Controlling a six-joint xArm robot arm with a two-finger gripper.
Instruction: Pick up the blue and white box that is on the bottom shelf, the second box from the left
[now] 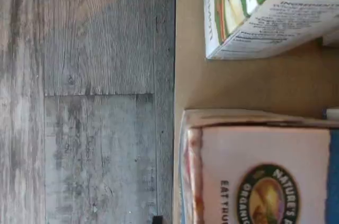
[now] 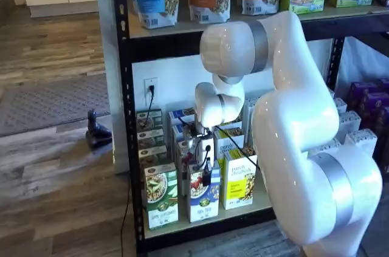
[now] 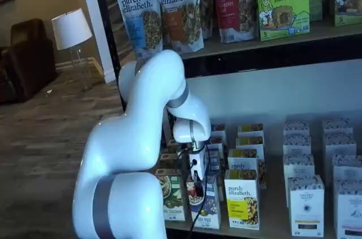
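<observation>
Cartons, green-and-white [image 2: 161, 195] and yellow [image 2: 239, 184], flank the blue and white box [image 2: 204, 199]; claw [image 2: 206, 175] grip unclear.

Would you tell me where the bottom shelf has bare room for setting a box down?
Bare board shows between the green-and-white carton and the blue and white box on the bottom shelf. In a shelf view, the front row stands crowded, cartons nearly touching.
</observation>
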